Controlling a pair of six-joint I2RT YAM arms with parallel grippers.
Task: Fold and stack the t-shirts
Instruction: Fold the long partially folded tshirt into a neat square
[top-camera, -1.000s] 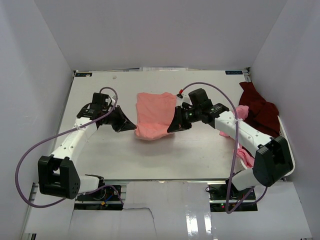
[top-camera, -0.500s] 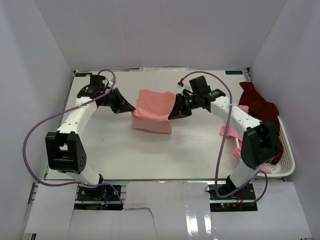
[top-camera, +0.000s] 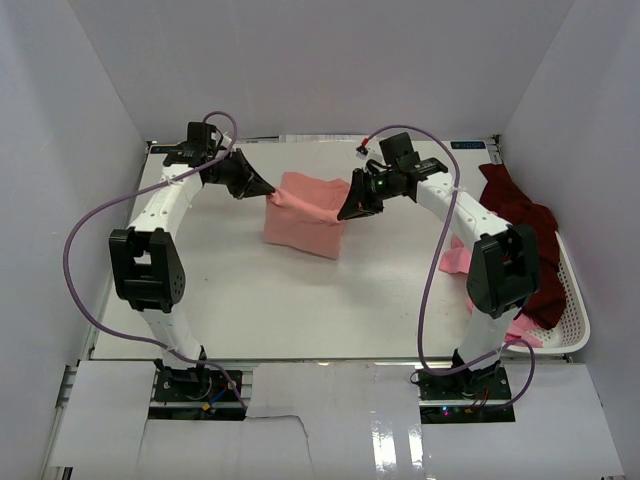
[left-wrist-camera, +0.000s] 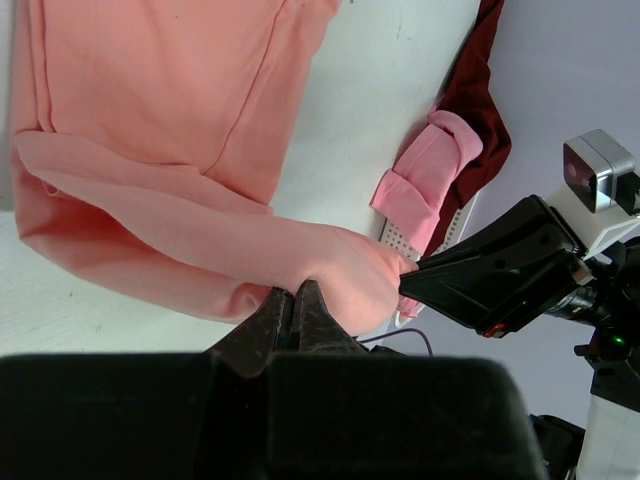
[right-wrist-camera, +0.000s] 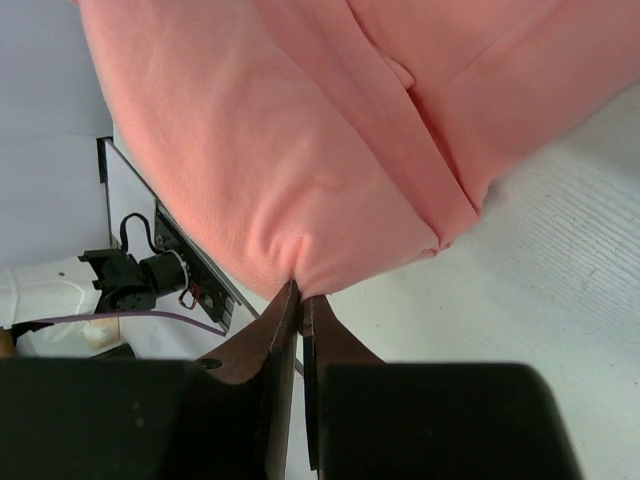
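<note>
Pinching salmon t-shirt (top-camera: 300, 225) edge: left hand (top-camera: 270, 196), right hand (top-camera: 343, 213); maroon t-shirt (top-camera: 512, 208) part-hidden behind right arm (top-camera: 445, 203)

Count, all placed off the white basket (top-camera: 572, 295):

- Baskets: one.
- T-shirts: you have three colours in sight.
  - One salmon-pink t-shirt (top-camera: 305, 222), well left of the basket.
  - One dark maroon t-shirt (top-camera: 515, 215), heaped over the basket's far end.
  - Lighter pink cloth (top-camera: 456, 262) shows at two spots, the basket's left side and its near end. You cannot tell whether that is one shirt or two.
- Arms: two, one well left of the basket, one partly over its left side.
- Grippers: two, the left gripper (top-camera: 271, 197) and the right gripper (top-camera: 343, 213).
- Purple cables (top-camera: 66, 255): two.
</note>
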